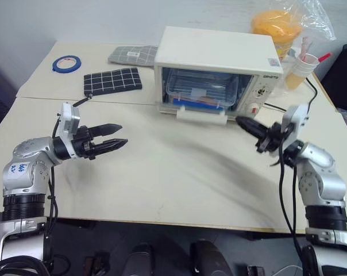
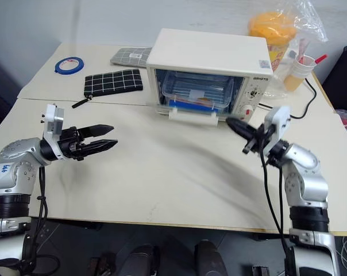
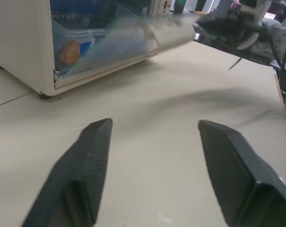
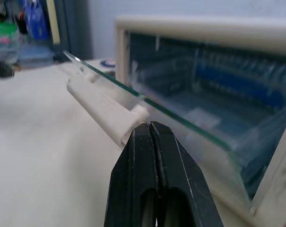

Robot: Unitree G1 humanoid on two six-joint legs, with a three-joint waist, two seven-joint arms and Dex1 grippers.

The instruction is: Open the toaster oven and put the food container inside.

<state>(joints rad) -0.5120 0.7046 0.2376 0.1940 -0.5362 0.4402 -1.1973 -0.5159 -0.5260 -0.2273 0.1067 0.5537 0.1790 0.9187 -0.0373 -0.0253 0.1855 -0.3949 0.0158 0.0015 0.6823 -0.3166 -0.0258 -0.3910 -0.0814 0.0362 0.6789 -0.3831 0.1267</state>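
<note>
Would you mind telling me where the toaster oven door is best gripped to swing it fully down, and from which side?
Probably by the cream handle bar along the free edge of the glass door on the toaster oven. The bar stands off the partly open door and runs across its width, so coming from the front with the fingers above and below it looks best.

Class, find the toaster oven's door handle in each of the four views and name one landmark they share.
Left eye: door handle, upper centre.
Right eye: upper centre.
Left wrist: blurred, top centre.
Right wrist: centre-left, above the closed fingertips.
Shared landmark: the cream toaster oven.
</note>
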